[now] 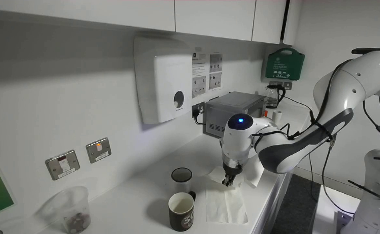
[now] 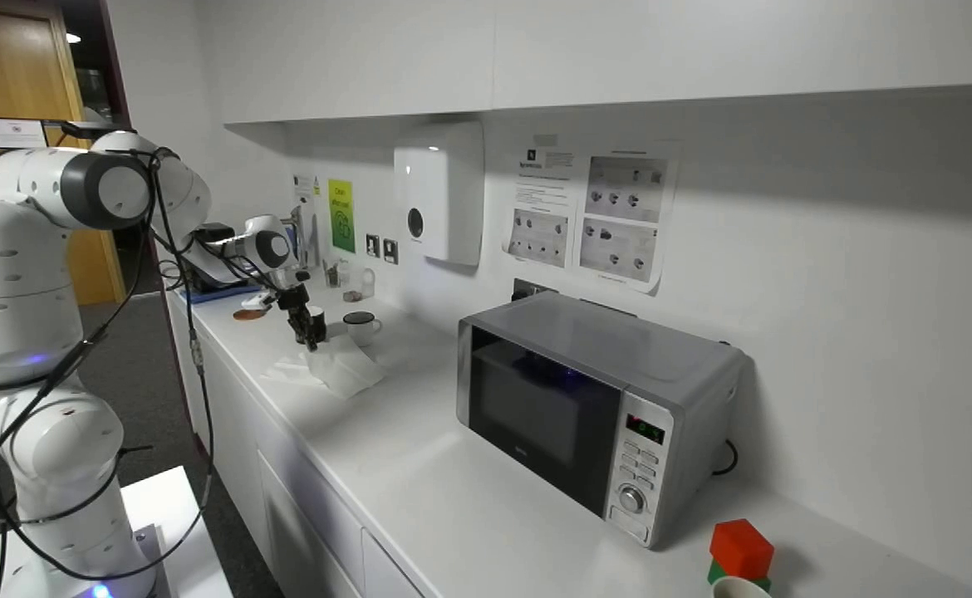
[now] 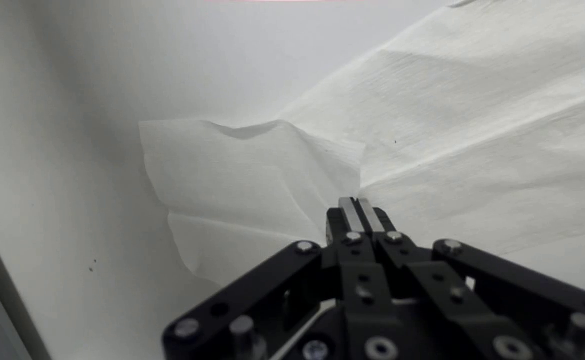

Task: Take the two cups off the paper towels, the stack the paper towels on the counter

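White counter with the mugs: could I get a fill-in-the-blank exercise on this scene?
Of the dark white-lettered mug and the pale dark-rimmed mug, ____ stands on the rumpled white paper towels.
The black two-fingered tool is ____, not open.
The small round light above that tool glows ____.
Missing words: neither; closed; blue.

Room is stretching along the front edge of the counter surface, past the microwave. Beside the paper towels, the dark mug and paler cup are obstructing passage to the back edge.
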Tool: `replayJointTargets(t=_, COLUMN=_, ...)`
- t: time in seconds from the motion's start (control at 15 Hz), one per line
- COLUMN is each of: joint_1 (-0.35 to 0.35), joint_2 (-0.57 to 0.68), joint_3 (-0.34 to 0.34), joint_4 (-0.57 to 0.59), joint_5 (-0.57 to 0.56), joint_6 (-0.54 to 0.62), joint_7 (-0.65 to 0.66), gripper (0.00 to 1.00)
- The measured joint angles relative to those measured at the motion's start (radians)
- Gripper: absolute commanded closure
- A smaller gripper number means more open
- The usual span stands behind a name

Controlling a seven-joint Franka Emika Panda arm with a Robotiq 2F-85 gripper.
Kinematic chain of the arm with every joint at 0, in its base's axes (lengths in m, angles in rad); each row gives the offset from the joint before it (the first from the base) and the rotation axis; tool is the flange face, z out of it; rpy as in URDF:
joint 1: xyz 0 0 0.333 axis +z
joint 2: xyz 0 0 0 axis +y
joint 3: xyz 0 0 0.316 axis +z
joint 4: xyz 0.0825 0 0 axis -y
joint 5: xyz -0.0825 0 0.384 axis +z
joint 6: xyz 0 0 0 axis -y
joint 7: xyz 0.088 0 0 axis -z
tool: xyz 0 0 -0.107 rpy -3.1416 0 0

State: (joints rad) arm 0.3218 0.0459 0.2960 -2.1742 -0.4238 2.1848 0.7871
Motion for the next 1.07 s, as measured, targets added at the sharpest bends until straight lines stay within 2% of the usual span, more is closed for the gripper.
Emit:
replayJointTargets(t=0.67, joint_1=0.003, joint_2=0.016, joint_3=0.000, joint_4=0.000, joint_5=0.002, joint_6=0.000, joint_7=0.000, gripper=1.00)
replayJointTargets(t=1.07, joint_1=0.043, joint_2=0.017, joint_3=0.029, joint_4=0.000, joint_5=0.003, joint_6=0.000, joint_7=0.000, gripper=1.00)
